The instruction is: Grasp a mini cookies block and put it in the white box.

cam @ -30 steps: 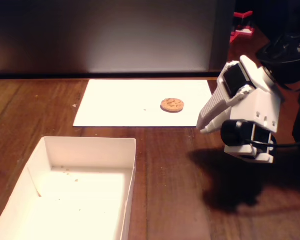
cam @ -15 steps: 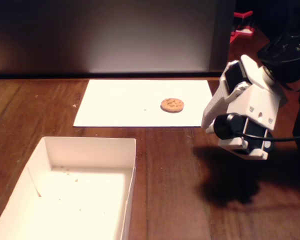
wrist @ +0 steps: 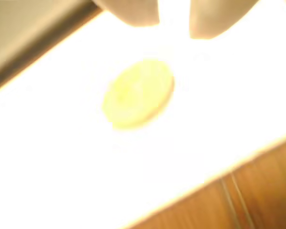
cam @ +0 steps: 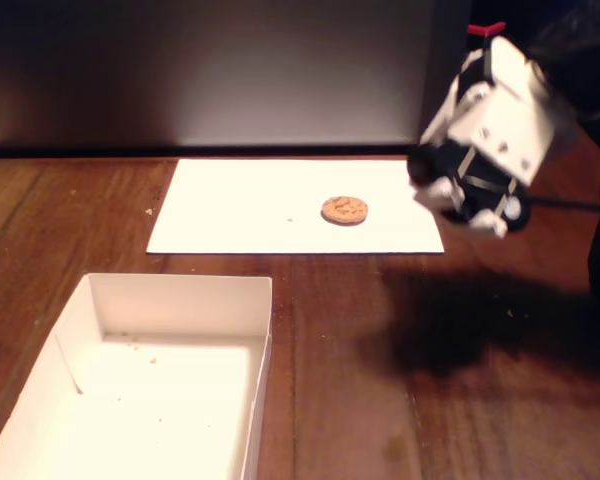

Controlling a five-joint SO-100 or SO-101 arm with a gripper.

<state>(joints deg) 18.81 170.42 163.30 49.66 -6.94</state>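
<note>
**Arm lifts and swings toward the cookie**

Raised from low over the table, the gripper (cam: 432, 190) now hangs at the paper sheet's (cam: 240, 205) right edge, fingers apart and empty. The mini cookies block (cam: 344, 210) lies untouched on the sheet, well apart from the white box (cam: 263, 345).

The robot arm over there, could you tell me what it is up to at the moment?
The gripper hangs above the right edge of a white paper sheet, holding nothing. In the wrist view its fingertips show a gap between them, aimed toward the mini cookies block, which lies flat and untouched on the sheet. The white box sits nearer the camera on the wooden table, holding only a few crumbs. No grasp has been made yet.
</note>
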